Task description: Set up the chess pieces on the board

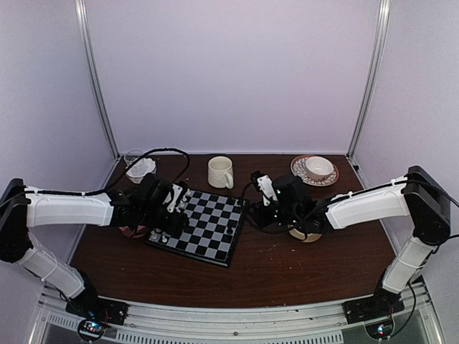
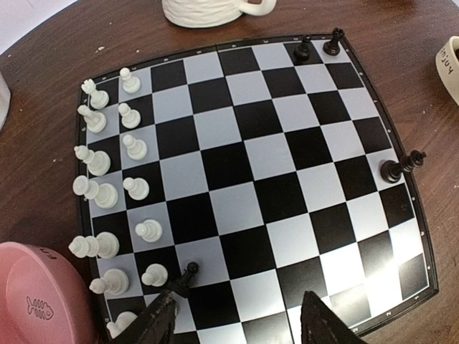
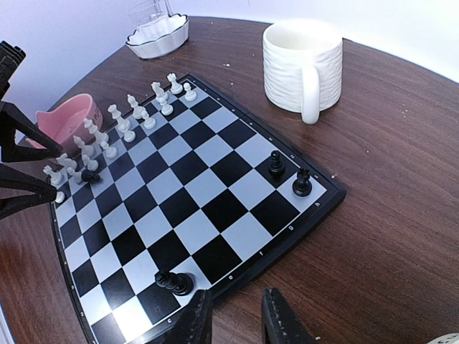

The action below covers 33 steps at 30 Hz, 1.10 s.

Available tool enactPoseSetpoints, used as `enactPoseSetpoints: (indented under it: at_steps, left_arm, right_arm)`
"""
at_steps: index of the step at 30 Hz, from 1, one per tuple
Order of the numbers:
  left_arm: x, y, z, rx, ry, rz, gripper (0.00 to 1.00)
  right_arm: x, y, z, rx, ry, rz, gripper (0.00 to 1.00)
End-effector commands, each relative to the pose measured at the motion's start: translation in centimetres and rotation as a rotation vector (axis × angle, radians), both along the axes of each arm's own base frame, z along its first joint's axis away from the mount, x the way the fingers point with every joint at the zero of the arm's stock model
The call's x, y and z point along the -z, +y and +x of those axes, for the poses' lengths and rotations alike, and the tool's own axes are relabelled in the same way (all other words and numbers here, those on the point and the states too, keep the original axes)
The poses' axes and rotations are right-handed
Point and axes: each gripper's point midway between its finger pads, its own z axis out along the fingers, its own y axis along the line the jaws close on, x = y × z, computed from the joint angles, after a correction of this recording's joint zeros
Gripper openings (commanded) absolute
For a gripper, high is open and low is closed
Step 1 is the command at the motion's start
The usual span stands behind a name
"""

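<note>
The board (image 2: 237, 208) lies under my left gripper (image 2: 240, 319). The jaws stand wide apart, so it is open. A tilted black pawn (image 2: 188, 272) touches the tip of its left finger (image 2: 161, 319), on the inner side. White chess pieces (image 2: 105, 196) fill two files along the board's left side. Two black pieces (image 2: 304, 49) stand in the far right corner and one (image 2: 393, 170) stands by the right edge. My right gripper (image 3: 240, 322) hovers over bare table just off the board's edge (image 3: 287, 229), narrowly open and holding nothing. A black piece (image 3: 172, 283) stands near it.
A cream mug (image 1: 221, 172) stands behind the board (image 1: 215, 229). A clear glass dish (image 1: 140, 168) is at the back left, and a cup on a saucer (image 1: 315, 170) at the back right. A pink bowl (image 2: 36, 301) sits by the board's near-left corner. Another bowl (image 1: 308, 233) sits under the right arm.
</note>
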Motion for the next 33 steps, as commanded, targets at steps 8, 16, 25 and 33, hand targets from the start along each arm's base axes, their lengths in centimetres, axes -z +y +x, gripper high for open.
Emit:
enactPoseSetpoints:
  at_steps: [8,16,25,33]
  left_arm:
    - [0.3,0.8,0.8,-0.046,0.035,0.088,0.44]
    - [1.3,0.3,1.5,-0.023,0.038,0.132,0.38]
    - [3.2,0.2,2.3,-0.009,0.063,0.217,0.37]
    - [4.1,0.5,2.3,-0.023,0.099,0.254,0.37]
  right_arm:
    - [-1.2,-0.1,-0.3,0.003,-0.017,0.027,0.26]
    - [-1.3,-0.1,-0.3,0.001,-0.016,0.033,0.26]
    - [-1.7,-0.1,-0.5,-0.003,-0.017,0.043,0.26]
    - [-1.9,-0.1,-0.5,-0.006,-0.019,0.045,0.26]
